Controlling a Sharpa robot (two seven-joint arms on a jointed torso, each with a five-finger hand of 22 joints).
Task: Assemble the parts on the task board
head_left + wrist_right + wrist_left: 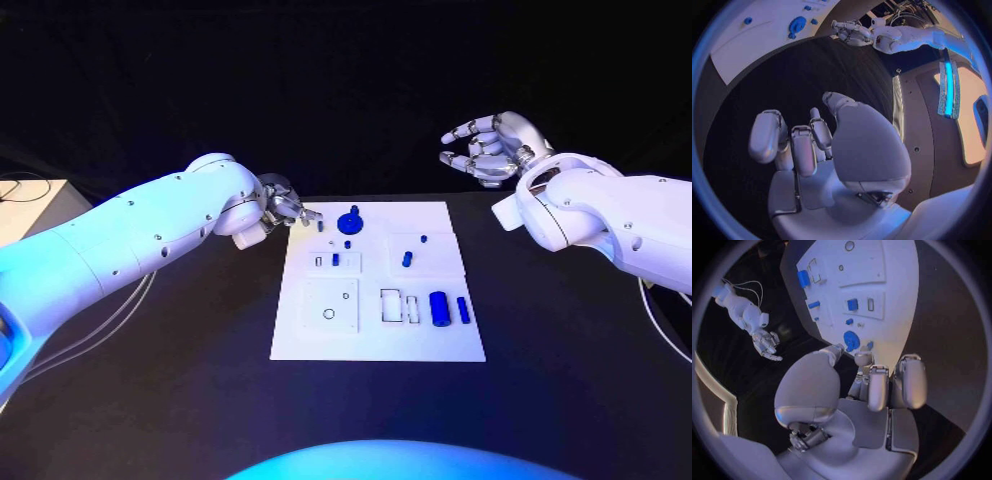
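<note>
While the left hand hovers at the far-left corner of the task board, fingers apart and grasping nothing, blue parts lie on the board. Right hand is raised beyond the far-right corner, fingers loosely curled, also empty

The silver left hand hovers, fingers curled, at the white task board's far-left corner; the silver right hand hangs raised beyond its far-right corner, fingers apart, holding nothing.

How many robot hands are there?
2. The left hand is at the task board's far left corner; the right hand is raised beyond its far right corner, holding nothing.
</note>
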